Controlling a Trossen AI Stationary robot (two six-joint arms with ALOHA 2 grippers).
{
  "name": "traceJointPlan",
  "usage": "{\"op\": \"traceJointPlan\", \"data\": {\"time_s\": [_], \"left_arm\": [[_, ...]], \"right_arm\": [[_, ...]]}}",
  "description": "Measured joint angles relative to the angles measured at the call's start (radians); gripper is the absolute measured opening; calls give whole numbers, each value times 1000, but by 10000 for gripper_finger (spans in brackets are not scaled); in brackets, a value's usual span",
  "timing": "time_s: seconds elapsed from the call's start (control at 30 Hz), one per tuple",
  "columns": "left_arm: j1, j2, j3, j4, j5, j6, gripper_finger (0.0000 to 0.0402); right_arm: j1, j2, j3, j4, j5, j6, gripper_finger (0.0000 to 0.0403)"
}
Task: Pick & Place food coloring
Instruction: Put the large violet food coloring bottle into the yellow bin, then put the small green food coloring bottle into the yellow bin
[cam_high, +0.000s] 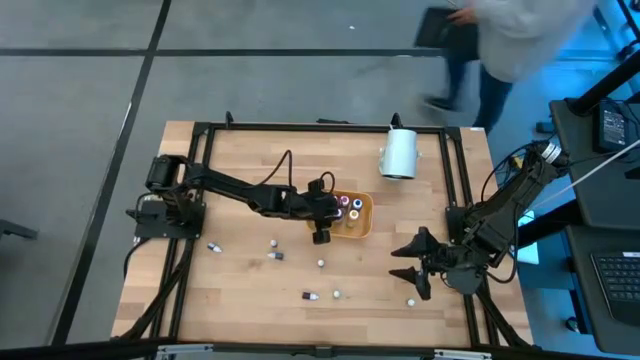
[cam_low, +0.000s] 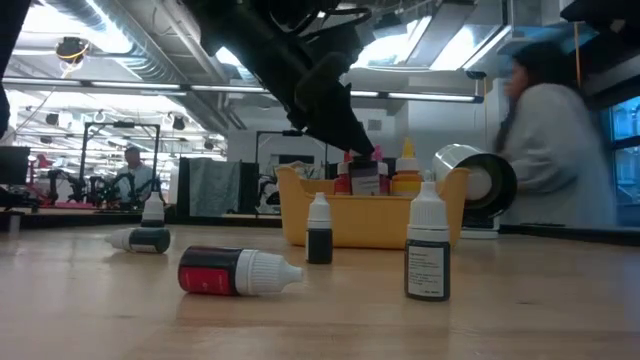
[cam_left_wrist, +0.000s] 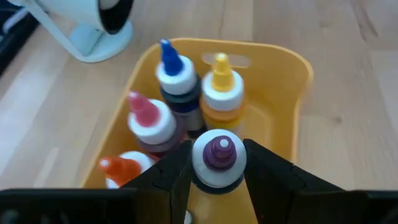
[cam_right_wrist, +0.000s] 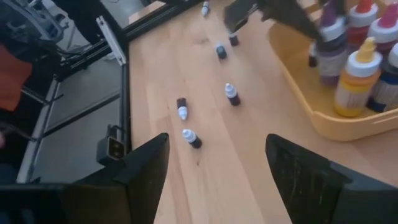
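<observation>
Over orange tray, left gripper clamped on purple-capped bottle, lowering it among stored bottles; right gripper apart, moving at four o'clock above counter.

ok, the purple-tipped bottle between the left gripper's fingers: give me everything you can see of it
The purple-tipped bottle is a small dropper bottle with a white ribbed collar under a purple nozzle tip; its body is hidden below. It stands upright between the left gripper fingers, which flank the cap closely on both sides. It sits in the orange plastic tray, at the near end, beside pink-, blue-, yellow- and orange-tipped bottles. Whether it rests on the tray floor cannot be told.
</observation>
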Motion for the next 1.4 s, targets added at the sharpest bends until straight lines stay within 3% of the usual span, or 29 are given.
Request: {"op": "traceJointPlan", "data": {"time_s": [0.17,0.63,0.83,0.97,1.17,1.4], "left_arm": [[14,0,0,1,-1,2,136],[14,0,0,9,-3,2,143],[14,0,0,9,-3,2,143],[14,-4,0,8,-2,2,143],[12,-54,-1,38,47,-5,143],[9,-157,0,36,189,-82,144]], "right_arm": [[0,0,0,48,-54,-1,268],[-14,2,0,225,-57,-33,268],[-40,3,1,242,-221,-86,268],[-53,12,54,182,-430,-35,268],[-40,134,211,-204,-543,242,268],[0,337,269,-263,-618,449,268]]}}
